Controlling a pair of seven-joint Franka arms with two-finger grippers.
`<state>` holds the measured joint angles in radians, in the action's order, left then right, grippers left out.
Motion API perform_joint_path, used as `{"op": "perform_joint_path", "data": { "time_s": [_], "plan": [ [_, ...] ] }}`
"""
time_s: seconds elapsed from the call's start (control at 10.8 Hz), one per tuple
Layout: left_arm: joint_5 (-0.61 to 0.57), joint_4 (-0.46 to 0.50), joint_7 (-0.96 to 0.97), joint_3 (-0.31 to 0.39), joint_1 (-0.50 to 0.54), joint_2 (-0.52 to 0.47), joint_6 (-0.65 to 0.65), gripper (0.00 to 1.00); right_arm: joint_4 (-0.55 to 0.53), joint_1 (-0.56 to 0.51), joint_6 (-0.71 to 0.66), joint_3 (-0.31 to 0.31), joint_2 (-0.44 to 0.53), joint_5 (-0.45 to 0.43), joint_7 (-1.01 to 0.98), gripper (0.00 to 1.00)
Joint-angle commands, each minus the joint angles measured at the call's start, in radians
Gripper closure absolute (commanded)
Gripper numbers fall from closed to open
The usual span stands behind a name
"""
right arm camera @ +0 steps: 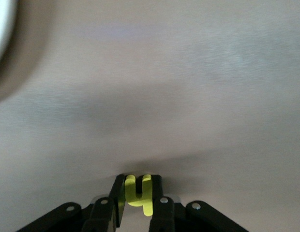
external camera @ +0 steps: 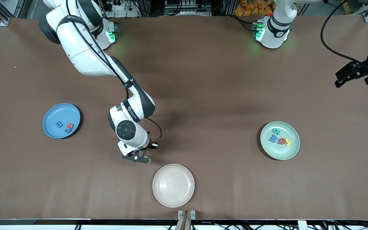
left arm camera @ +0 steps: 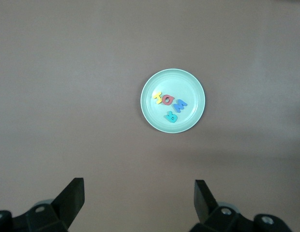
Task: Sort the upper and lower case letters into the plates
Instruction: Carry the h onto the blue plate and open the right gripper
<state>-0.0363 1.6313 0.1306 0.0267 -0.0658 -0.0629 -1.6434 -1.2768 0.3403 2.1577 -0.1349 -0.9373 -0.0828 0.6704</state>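
Right gripper (external camera: pixel 138 157) down at the table (external camera: pixel 222 95), just beside the cream plate (external camera: pixel 173 185) on the side toward the right arm's end, slightly farther from the front camera than that plate. Jaws pinched shut on a small yellow letter (right arm camera: pixel 139 193), looked like a lowercase y or h, hard to say which. Letter hidden in the front view. Left gripper (left arm camera: pixel 139 198) parked high at the left arm's end, jaws wide, nothing held, waiting.

Blue plate (external camera: pixel 61 120) carried 3 letters (external camera: pixel 65 125); pale green plate (external camera: pixel 280 140) carried 4 letters (external camera: pixel 280 138), apparently capitals. Cream plate bare. So 7 of 8 sorted, probably the last piece.

Step judged: grasp just made on the final letter. Next called for lifting straight up, carrying over to the blue plate if lowercase, releasing low above it to avoid a bounce.
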Motion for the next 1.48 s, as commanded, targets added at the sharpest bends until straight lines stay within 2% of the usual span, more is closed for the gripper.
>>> {"op": "perform_joint_path", "data": {
  "time_s": [0.0, 0.19, 0.37, 0.56, 0.83, 1.11, 1.2, 1.3, 1.39],
  "plan": [
    [0.024, -0.011, -0.017, 0.012, -0.003, -0.024, 0.039, 0.0, -0.068, -0.07, -0.09, -0.011, 0.093, -0.003, -0.104, 1.0],
    [0.024, -0.028, -0.017, 0.01, -0.009, -0.026, 0.071, 0.0, -0.213, -0.124, -0.066, -0.011, 0.2, -0.044, -0.194, 1.0],
    [0.029, -0.033, -0.019, -0.002, -0.014, -0.023, 0.102, 0.0, -0.468, -0.208, 0.061, -0.011, 0.358, -0.089, -0.309, 1.0],
    [0.03, -0.033, -0.019, -0.025, -0.014, -0.015, 0.125, 0.0, -0.632, -0.301, 0.126, -0.011, 0.455, -0.132, -0.467, 1.0],
    [0.03, -0.025, -0.025, -0.04, -0.006, -0.011, 0.125, 0.0, -0.745, -0.427, 0.125, -0.009, 0.554, -0.172, -0.668, 1.0],
    [0.029, -0.027, -0.016, -0.042, -0.012, -0.009, 0.125, 0.0, -0.759, -0.572, 0.122, -0.011, 0.569, -0.184, -0.921, 1.0],
    [0.029, -0.03, -0.014, -0.042, -0.014, -0.005, 0.125, 0.0, -0.76, -0.596, 0.12, -0.011, 0.571, -0.184, -0.957, 0.87],
    [0.026, -0.03, -0.012, -0.045, -0.015, -0.002, 0.123, 0.0, -0.76, -0.601, 0.119, -0.011, 0.574, -0.184, -0.96, 0.49],
    [0.026, -0.031, -0.011, -0.047, -0.015, 0.003, 0.123, 0.0, -0.76, -0.601, 0.114, -0.012, 0.578, -0.183, -0.957, 0.03]
  ]
}}
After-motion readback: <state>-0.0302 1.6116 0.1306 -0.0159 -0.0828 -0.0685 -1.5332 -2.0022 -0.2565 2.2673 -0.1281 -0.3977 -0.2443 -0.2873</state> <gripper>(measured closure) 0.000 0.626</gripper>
